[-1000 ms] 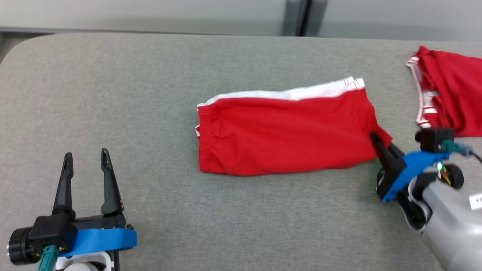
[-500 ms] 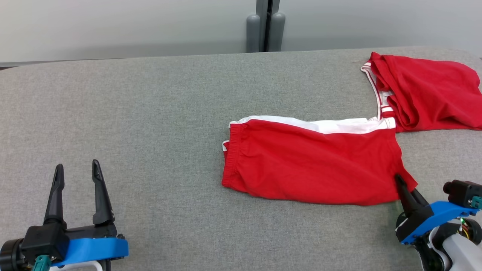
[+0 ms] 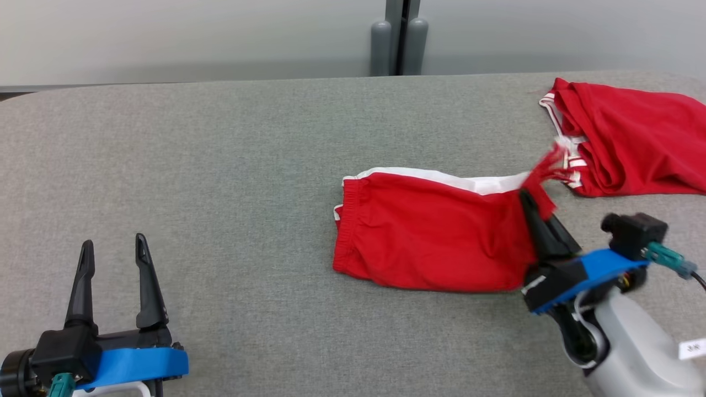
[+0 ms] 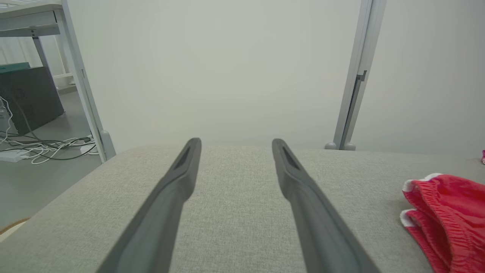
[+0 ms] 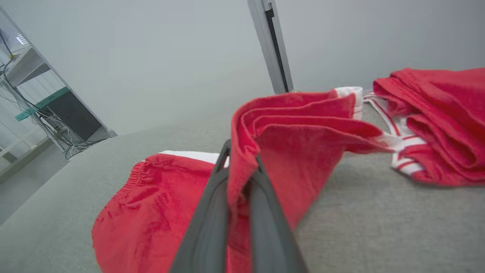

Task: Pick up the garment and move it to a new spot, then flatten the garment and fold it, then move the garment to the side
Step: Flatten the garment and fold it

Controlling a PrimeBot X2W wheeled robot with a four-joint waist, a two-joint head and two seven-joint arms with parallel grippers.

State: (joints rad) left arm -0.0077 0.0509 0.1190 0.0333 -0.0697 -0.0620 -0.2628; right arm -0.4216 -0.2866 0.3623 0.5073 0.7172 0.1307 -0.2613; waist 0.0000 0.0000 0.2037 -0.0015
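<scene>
Head view: red shorts (image 3: 430,242) lengthwise left-right, waistband (image 3: 348,231) leftward.

Two red garments: shorts (image 3: 430,242) at centre right, crumpled piece (image 3: 634,143) at upper right. Two grippers: left gripper (image 3: 113,240) lower left, right gripper (image 3: 525,197) lower right. One grey table (image 3: 220,165). Two posts (image 3: 380,49) top centre.

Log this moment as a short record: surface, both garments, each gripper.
surface: grey fabric-covered table
garment in work: red shorts with white side stripe, waistband end lying flat, hem end raised off the table
other garment: crumpled red cloth with white trim, at the table's far right
right gripper: shut on the shorts' hem
left gripper: open, empty, at the table's near left
</scene>
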